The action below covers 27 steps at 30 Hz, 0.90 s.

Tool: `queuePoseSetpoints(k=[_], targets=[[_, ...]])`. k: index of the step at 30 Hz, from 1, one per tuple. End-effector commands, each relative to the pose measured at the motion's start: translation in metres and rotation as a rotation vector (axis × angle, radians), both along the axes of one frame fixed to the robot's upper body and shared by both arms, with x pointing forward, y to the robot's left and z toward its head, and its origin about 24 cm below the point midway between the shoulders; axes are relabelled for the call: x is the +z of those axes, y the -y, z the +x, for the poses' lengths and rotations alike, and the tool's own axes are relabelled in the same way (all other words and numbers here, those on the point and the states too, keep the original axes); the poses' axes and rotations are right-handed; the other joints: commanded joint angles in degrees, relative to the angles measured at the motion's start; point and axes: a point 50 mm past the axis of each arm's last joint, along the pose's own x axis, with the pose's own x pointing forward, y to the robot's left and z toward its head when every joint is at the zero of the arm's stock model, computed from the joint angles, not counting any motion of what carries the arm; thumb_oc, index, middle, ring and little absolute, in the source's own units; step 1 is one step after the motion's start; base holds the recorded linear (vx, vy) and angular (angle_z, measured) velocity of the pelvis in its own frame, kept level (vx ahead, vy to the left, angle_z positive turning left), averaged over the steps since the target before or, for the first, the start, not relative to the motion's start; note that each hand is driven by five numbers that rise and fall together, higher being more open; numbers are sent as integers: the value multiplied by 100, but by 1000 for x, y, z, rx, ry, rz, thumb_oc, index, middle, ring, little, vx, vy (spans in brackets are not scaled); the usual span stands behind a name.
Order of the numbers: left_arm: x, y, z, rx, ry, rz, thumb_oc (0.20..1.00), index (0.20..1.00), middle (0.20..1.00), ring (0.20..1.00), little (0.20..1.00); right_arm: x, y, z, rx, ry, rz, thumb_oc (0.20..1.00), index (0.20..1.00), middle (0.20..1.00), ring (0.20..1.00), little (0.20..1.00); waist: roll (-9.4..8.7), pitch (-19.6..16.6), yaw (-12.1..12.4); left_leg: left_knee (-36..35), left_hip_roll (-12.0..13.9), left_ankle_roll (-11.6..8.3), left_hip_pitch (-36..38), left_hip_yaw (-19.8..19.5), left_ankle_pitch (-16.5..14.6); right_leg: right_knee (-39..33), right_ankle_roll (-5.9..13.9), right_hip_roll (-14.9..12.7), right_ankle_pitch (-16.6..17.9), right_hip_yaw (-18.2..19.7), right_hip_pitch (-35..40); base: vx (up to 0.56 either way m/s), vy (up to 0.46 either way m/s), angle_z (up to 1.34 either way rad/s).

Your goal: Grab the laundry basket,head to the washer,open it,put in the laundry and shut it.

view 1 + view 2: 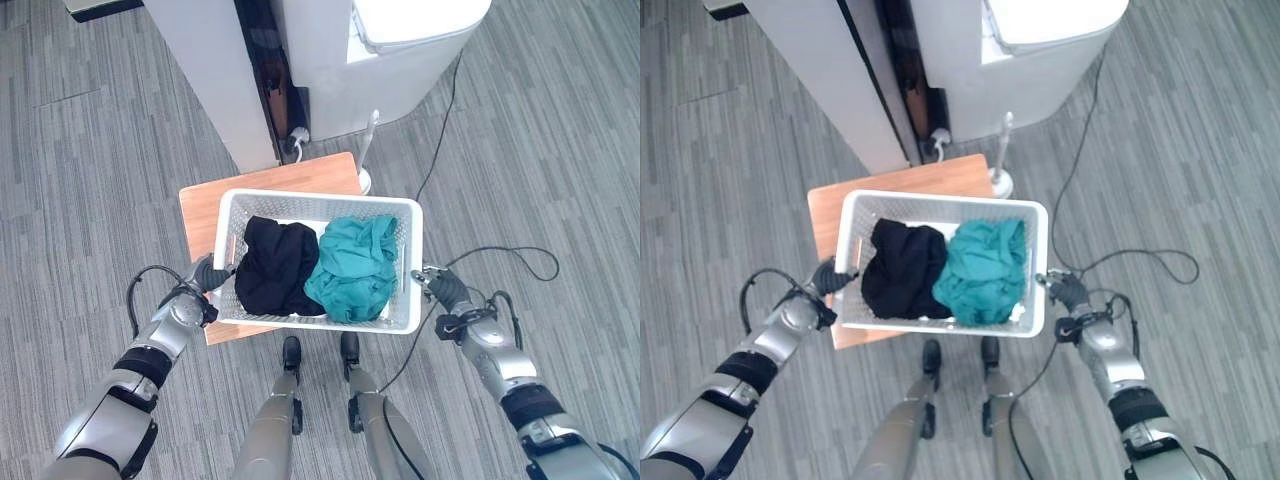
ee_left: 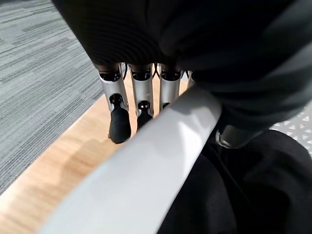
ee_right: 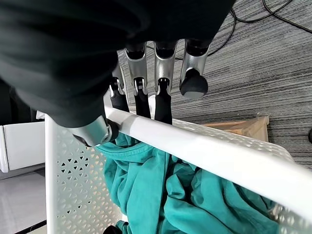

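Left eye view: white laundry basket sits on small wooden table, between left hand and right hand; long side runs hand to hand, open top up; black clothes near left hand, teal clothes near right

Left wrist view: fingers hook outside rim, thumb inside; holding rim

Right wrist view: fingers curl over rim, most of them; holding. Uneven lift could tip basket, spill clothes; thin grip might slip
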Motion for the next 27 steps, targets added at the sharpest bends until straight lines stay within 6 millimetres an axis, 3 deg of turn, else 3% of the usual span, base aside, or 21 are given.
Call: queuePoseSetpoints(k=[1, 16, 19, 27], targets=[[4, 14, 0, -87, 55, 37, 200, 200, 200, 200, 200, 23, -9, -3, 41, 162, 54, 200, 200, 200, 200, 200, -98, -450, 27, 819, 190, -100, -299, -469, -814, 389, 427, -614, -456, -25, -118, 0, 0, 0], [-9, 55, -25, -272, 41, -76, 200, 200, 200, 200, 200, -1, 10, -28, -25, 77, 74, 200, 200, 200, 200, 200, -3, -707, 39, 633, 161, -93, 356, -437, -894, 510, 425, -628, -674, -45, 417, 33, -8, 0], [-20, 73, -35, -334, -13, -167, 200, 200, 200, 200, 200, -6, 20, -37, -52, 52, 67, 200, 200, 200, 200, 200, -14, -790, 5, 527, 157, -98, 749, -417, -917, 504, 437, -617, -753, -95, 791, 71, -38, 2], [-33, 90, -45, -358, -82, -308, 200, 200, 200, 200, 200, -25, 47, -60, -139, -37, 24, 200, 200, 200, 200, 200, -28, -1096, -41, 313, 203, -91, 1624, -438, -922, 446, 438, -562, -911, -231, 1595, 57, -49, 7]])
